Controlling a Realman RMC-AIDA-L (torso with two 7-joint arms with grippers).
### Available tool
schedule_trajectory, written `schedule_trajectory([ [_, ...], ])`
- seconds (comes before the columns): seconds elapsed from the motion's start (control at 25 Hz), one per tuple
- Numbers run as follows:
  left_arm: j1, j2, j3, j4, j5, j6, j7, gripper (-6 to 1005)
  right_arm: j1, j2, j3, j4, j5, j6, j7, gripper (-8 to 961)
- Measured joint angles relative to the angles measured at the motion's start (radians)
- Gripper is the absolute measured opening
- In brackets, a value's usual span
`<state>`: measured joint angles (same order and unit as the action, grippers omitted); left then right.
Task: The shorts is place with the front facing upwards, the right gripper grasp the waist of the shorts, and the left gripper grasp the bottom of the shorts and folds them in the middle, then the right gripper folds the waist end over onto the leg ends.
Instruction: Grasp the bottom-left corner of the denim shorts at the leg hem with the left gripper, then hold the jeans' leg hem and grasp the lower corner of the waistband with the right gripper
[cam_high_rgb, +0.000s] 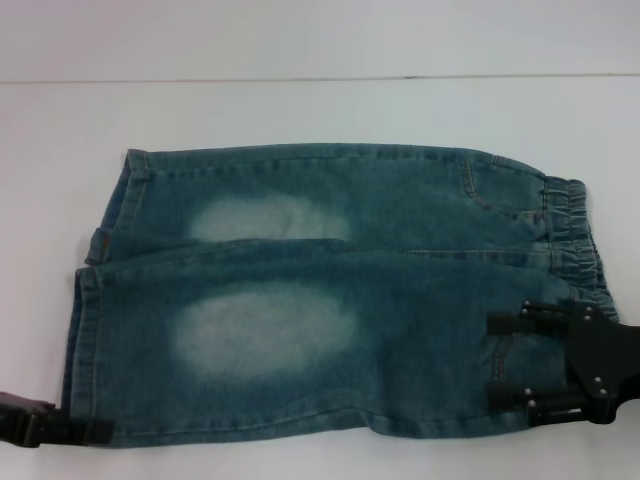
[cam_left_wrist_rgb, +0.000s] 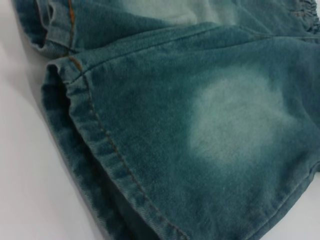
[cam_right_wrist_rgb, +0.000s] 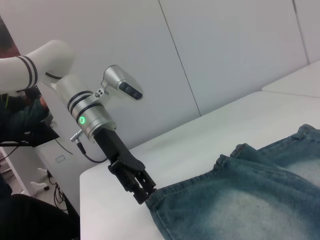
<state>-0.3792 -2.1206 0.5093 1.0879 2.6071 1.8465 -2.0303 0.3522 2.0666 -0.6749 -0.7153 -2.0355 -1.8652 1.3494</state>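
The blue-green denim shorts (cam_high_rgb: 300, 300) lie flat, front up, two pale patches showing. Their puckered waist (cam_high_rgb: 575, 240) is at the right. The bottom of the shorts (cam_high_rgb: 85, 330), two straight hems, is at the left. My right gripper (cam_high_rgb: 500, 360) is open over the near side's pocket area, just beside the waistband, its two black fingers spread apart above the denim. At the near left corner of the hem is my left gripper (cam_high_rgb: 85, 432), touching the cloth. The right wrist view shows that left gripper (cam_right_wrist_rgb: 142, 192) at the corner of the shorts (cam_right_wrist_rgb: 240, 205). The left wrist view holds the hem (cam_left_wrist_rgb: 100, 150) and a pale patch close up.
The white table (cam_high_rgb: 300, 110) runs around the shorts, with its far edge at the back and its left end (cam_right_wrist_rgb: 100, 200) just past the left gripper. Beyond that end are a dark seated figure and cables.
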Motion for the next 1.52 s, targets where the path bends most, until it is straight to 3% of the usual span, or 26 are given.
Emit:
schedule_trajectory([
  [0.2,-0.003,-0.002,0.008,-0.002,0.015,-0.02,-0.009,669,0.0,0.002,0.0,0.0,0.003,0.0,-0.002,941],
  [0.56,-0.011,-0.004,0.008,-0.003,0.023,-0.036,-0.026,292,-0.001,0.003,0.006,0.002,0.005,0.0,-0.002,941],
  [0.84,-0.022,-0.004,0.004,-0.003,0.023,-0.037,-0.038,16,0.012,-0.005,0.094,-0.003,0.006,-0.016,0.086,942],
  [1.0,-0.042,-0.004,-0.001,-0.003,0.016,-0.037,-0.046,17,0.033,-0.045,0.13,-0.046,0.007,-0.035,0.276,942],
  [1.2,-0.071,-0.002,-0.008,-0.005,-0.006,-0.056,-0.048,17,0.071,-0.088,0.12,-0.225,-0.067,-0.069,0.527,942],
  [1.36,-0.084,0.006,-0.015,-0.018,-0.023,-0.094,-0.071,16,0.132,-0.095,0.093,-0.353,-0.284,-0.121,0.555,942],
  [1.52,-0.094,0.012,-0.03,-0.026,-0.024,-0.118,-0.088,16,0.183,-0.094,0.031,-0.397,-0.502,-0.123,0.542,941],
])
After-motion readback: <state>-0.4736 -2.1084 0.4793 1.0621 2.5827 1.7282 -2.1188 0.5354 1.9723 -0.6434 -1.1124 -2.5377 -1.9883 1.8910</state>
